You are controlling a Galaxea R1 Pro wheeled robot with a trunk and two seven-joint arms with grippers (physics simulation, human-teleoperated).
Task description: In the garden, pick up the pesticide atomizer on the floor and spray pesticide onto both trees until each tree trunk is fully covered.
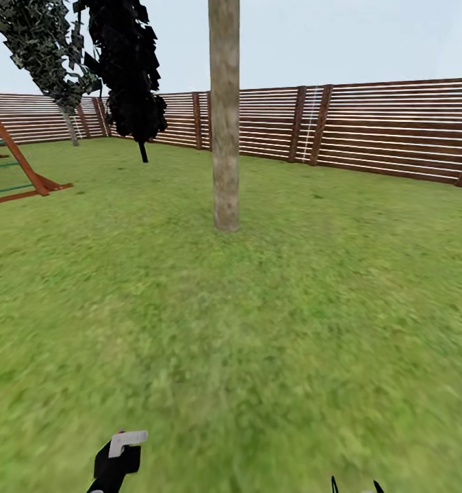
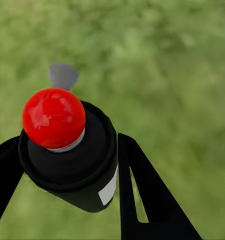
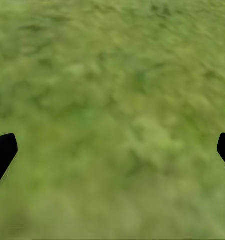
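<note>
My left gripper (image 2: 70, 145) is shut on the pesticide atomizer (image 2: 67, 165), a black bottle with a red ball top and a grey nozzle, one black finger on each side of it. In the head view the atomizer (image 1: 116, 462) pokes up at the bottom edge, left of centre, its whitish nozzle pointing right. A thick grey-beige tree trunk (image 1: 224, 123) stands straight ahead on the grass floor (image 1: 258, 329), some metres away. A second tree (image 1: 42, 41) rises at the far left by the fence. My right gripper (image 3: 115, 150) hangs open over grass, its tips (image 1: 356, 487) at the bottom edge.
A brown slat fence (image 1: 381, 127) closes the garden behind the trees. A wooden play frame (image 1: 15, 164) stands at the left edge. Black blocky foliage (image 1: 131, 68) hangs left of the near trunk. Open lawn lies between me and the trunk.
</note>
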